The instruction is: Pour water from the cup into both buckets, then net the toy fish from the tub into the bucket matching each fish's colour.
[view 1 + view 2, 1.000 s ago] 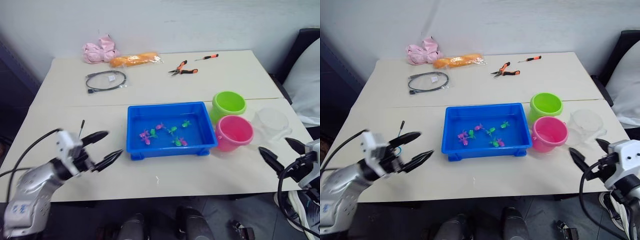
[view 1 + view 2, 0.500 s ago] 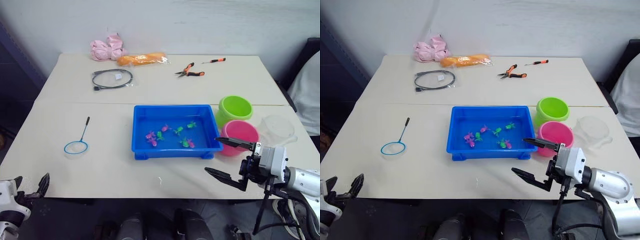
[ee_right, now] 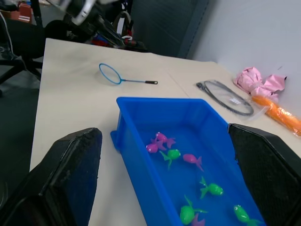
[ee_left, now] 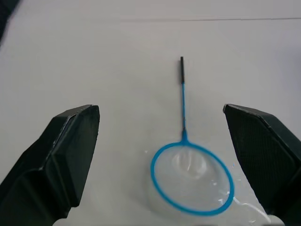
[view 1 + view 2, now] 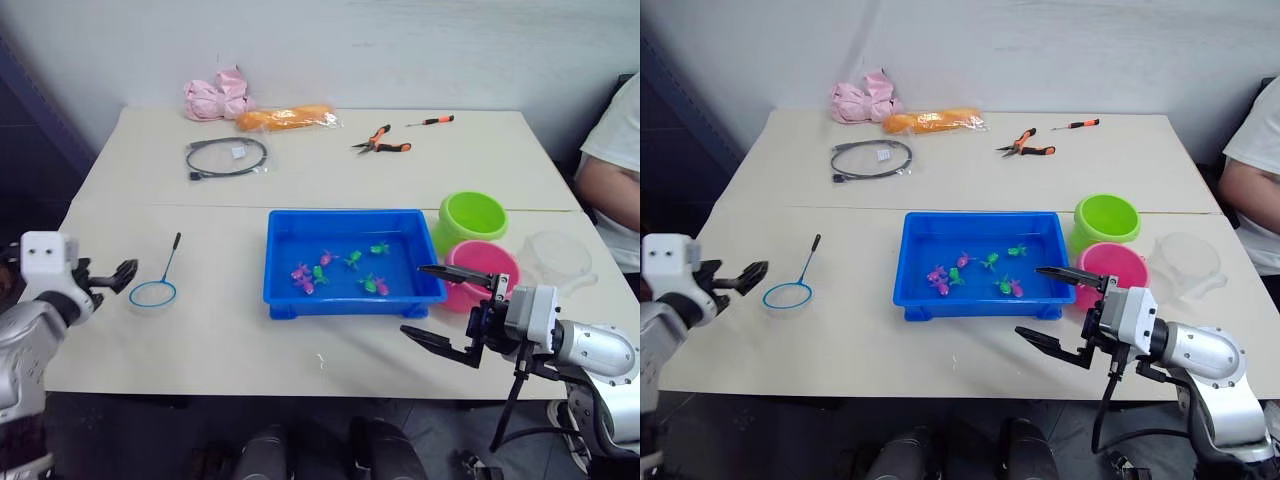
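The blue tub (image 5: 345, 214) sits mid-table with several pink fish (image 5: 300, 272) and green fish (image 5: 371, 285) in it. Right of it stand the green bucket (image 5: 472, 217) and the pink bucket (image 5: 485, 265), with the clear cup (image 5: 557, 255) further right. The net (image 5: 152, 293) lies flat on the table left of the tub. My left gripper (image 5: 108, 276) is open just left of the hoop (image 4: 192, 178), not touching it. My right gripper (image 5: 440, 305) is open and empty at the tub's front right corner, pointing across the tub (image 3: 162, 106).
At the back of the table lie a coiled black cable (image 5: 225, 157), a pink cloth (image 5: 215, 97), an orange bag (image 5: 285, 118), pliers (image 5: 380, 142) and a small screwdriver (image 5: 430, 121). A person's arm (image 5: 608, 165) shows at the right edge.
My left gripper has moved left and slightly down to beside the net. My right gripper has shifted well left and slightly up to the tub's corner. The person has leaned further in.
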Controlling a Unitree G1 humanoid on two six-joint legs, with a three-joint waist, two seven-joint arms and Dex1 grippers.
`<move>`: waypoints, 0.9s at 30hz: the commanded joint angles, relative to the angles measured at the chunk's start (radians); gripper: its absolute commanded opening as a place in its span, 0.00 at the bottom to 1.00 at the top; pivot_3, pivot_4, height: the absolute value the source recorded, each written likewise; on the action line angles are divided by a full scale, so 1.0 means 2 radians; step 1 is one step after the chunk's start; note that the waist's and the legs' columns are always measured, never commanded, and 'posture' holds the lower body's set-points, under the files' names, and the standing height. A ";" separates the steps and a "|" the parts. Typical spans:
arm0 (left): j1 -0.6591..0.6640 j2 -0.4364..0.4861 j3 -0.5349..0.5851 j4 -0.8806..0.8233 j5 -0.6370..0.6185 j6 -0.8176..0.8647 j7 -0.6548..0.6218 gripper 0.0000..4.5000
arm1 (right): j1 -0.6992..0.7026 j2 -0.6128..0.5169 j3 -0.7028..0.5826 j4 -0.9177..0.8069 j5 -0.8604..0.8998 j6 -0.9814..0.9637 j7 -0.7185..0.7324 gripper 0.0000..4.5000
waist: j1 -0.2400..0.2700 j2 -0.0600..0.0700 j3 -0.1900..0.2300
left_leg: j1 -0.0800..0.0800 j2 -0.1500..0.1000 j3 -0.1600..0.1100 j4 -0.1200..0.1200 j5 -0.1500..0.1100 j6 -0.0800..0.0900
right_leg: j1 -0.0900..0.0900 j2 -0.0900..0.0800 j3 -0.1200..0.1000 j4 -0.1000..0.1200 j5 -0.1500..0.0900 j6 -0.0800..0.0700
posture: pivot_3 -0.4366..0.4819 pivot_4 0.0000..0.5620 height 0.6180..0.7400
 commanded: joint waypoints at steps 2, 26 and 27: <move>-0.092 -0.010 -0.076 0.150 0.057 -0.030 -0.012 1.00 | 0.022 -0.007 -0.021 -0.047 -0.003 0.008 -0.028 0.99 | 0.000 0.000 0.000 | 0.000 0.000 0.000 0.000 0.000 0.000 | 0.000 0.001 0.000 0.000 0.000 0.000 | 0.48 0.27 1.00; -0.156 0.081 -0.060 0.199 0.000 -0.238 -0.399 0.01 | -0.041 -0.058 -0.018 -0.076 0.071 0.137 -0.056 1.00 | -0.009 -0.004 0.001 | -0.002 0.002 0.001 0.005 0.000 -0.001 | -0.001 0.001 0.000 0.001 0.000 0.000 | 0.48 0.27 1.00; -0.158 0.087 -0.064 0.177 -0.006 -0.258 -0.426 0.01 | -0.061 -0.062 -0.007 -0.067 0.071 0.148 -0.053 1.00 | -0.011 -0.004 0.001 | -0.002 0.002 0.001 0.005 0.000 -0.001 | -0.001 0.001 0.000 0.001 0.000 0.000 | 0.48 0.27 1.00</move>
